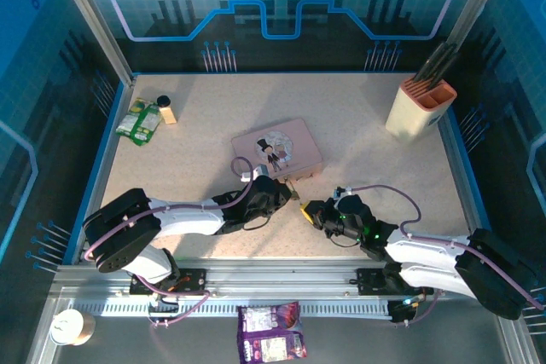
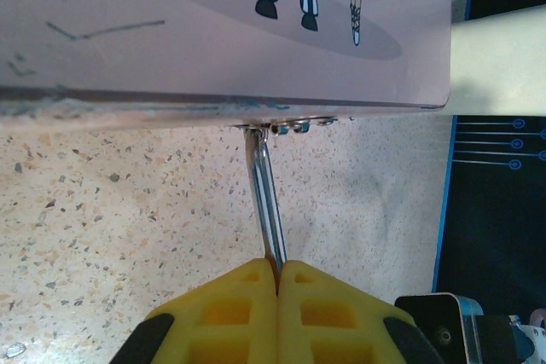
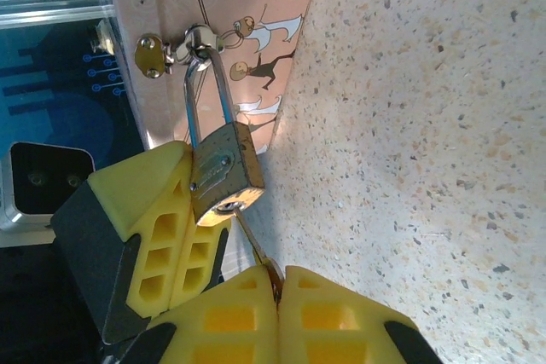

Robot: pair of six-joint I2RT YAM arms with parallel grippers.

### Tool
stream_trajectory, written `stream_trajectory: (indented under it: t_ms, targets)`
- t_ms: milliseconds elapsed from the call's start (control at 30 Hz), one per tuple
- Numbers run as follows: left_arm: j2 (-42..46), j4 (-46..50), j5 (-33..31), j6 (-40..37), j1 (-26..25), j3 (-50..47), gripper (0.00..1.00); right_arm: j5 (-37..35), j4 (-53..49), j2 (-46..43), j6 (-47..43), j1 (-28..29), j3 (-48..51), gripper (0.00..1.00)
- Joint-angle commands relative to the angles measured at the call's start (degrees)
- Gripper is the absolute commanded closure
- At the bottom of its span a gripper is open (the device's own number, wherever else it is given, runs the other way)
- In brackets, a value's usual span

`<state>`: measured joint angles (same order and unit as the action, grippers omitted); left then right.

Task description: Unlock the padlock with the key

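Observation:
The brass padlock hangs by its silvery shackle from the clasp on the pink box. My left gripper is shut on the padlock's shackle, and the shackle runs up from its pads to the box. The left fingers show beside the lock in the right wrist view. My right gripper is shut on the thin key, whose tip is just at the keyhole on the padlock's underside. From above, both grippers meet at the front edge of the box.
A beige knife block stands at the back right. Green packets and a small bottle lie at the back left. A purple packet and a paper cup sit off the table in front.

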<state>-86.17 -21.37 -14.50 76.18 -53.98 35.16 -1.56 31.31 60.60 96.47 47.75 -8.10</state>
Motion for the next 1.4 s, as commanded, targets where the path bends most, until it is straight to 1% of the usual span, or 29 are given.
stream_trajectory:
  t_ms: [0,567,767,1067,1367]
  targets:
    - [1.7,-6.1,-0.9,-0.5,-1.5,1.2,1.0,-1.9,-0.7,-0.9,0.9,0.7,-1.2,1.0]
    - [0.5,-9.5,-1.7,-0.2,-3.3,1.0,1.0,-2.0,-1.4,-2.7,1.2,-0.5,-0.9,1.0]
    - [0.2,-11.2,-2.3,-0.7,-4.2,0.4,1.0,-1.6,0.4,-2.5,2.8,-1.4,-0.6,1.0]
    - [-0.9,-13.4,-2.9,-1.1,-5.8,-0.6,1.0,-2.2,6.0,-2.0,6.7,-2.3,0.6,1.0]
    - [-1.4,-14.9,-3.0,-1.4,-6.7,-1.2,1.0,-1.6,7.9,-1.7,8.1,-3.3,0.7,1.0]
